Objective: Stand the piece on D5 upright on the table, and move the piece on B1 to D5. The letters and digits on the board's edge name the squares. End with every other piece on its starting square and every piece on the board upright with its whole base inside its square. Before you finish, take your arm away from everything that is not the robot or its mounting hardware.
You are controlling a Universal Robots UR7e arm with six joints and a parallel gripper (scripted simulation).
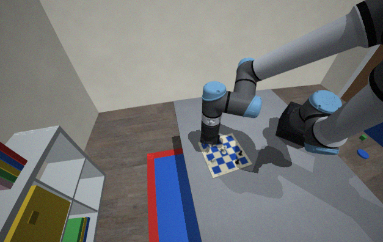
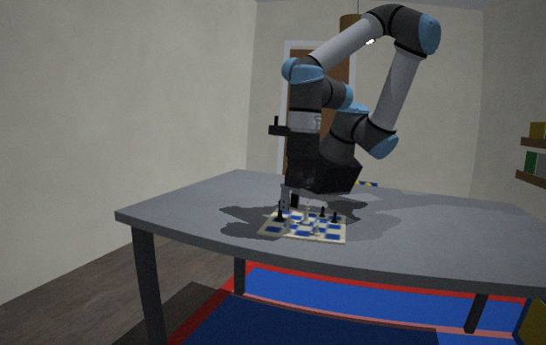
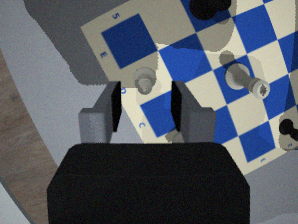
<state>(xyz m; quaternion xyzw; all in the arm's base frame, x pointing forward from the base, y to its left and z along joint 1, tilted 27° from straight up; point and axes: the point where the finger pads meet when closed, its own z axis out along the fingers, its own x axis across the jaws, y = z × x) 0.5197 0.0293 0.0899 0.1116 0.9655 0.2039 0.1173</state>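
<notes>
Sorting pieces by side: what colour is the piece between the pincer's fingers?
Light grey-white, clearest in the wrist view.
</notes>
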